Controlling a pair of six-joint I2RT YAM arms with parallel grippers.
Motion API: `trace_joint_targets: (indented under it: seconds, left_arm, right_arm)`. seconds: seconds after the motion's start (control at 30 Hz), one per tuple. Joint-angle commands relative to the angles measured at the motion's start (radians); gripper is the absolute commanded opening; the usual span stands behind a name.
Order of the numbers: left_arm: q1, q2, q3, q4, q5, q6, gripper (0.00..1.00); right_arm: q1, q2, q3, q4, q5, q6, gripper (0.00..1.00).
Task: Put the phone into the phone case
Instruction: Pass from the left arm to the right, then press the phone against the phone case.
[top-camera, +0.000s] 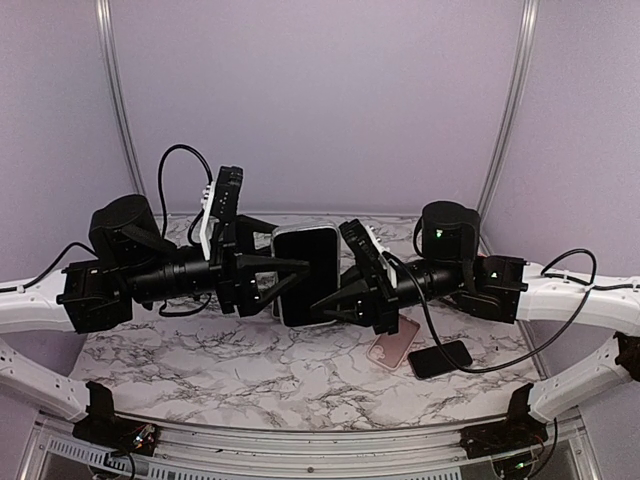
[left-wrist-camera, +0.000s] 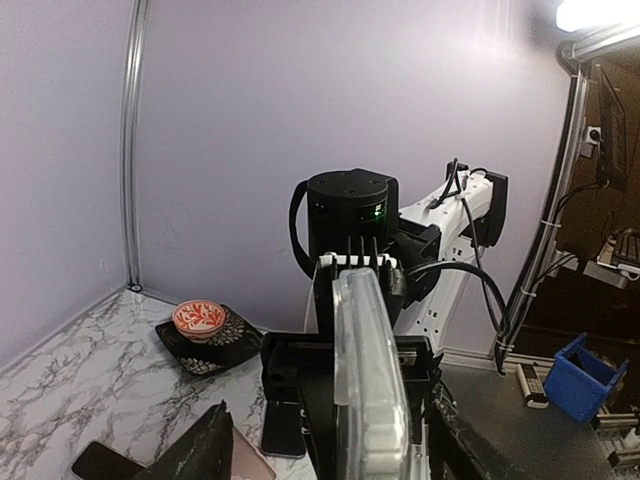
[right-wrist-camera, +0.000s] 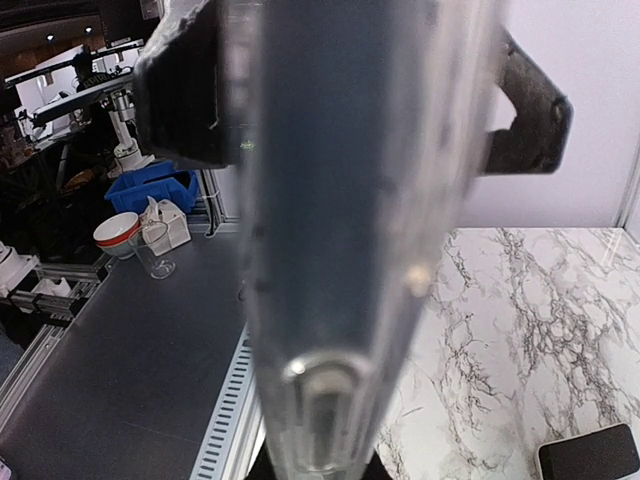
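Note:
A phone with a black face is held up on edge over the middle of the table, with the clear phone case showing as a pale rim around it. Whether the phone sits fully in the case I cannot tell. My right gripper is shut on its right edge. In the right wrist view the case fills the frame edge-on above that gripper. My left gripper is open. In the left wrist view the left gripper has its fingers standing off either side of the case.
A pink phone-sized slab and a black one lie flat on the marble table under the right arm. A dark plate with a red-and-white bowl sits near the wall. Lilac walls enclose the back and sides.

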Motion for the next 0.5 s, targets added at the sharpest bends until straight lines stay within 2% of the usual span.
trace_joint_targets:
  seconds: [0.0, 0.13, 0.23, 0.4, 0.47]
  left_arm:
    - [-0.003, -0.059, -0.058, 0.026, -0.036, 0.044, 0.79]
    - [-0.004, -0.111, -0.159, 0.016, -0.06, 0.078, 0.81]
    - [-0.01, -0.128, -0.21, 0.016, -0.062, 0.085, 0.69]
    - [-0.026, -0.085, -0.2, 0.016, -0.039, 0.123, 0.46]
    - [-0.026, -0.07, -0.191, 0.016, -0.033, 0.124, 0.4]
  right_arm:
    - [0.0, -0.047, 0.034, 0.075, -0.008, 0.004, 0.0]
    - [0.0, -0.068, 0.037, 0.088, 0.019, 0.004, 0.0]
    - [0.0, -0.075, 0.04, 0.093, 0.032, 0.004, 0.0]
    - [0.0, -0.074, 0.045, 0.097, 0.047, 0.006, 0.0]
    - [0.0, -0.073, 0.045, 0.1, 0.047, 0.007, 0.0]
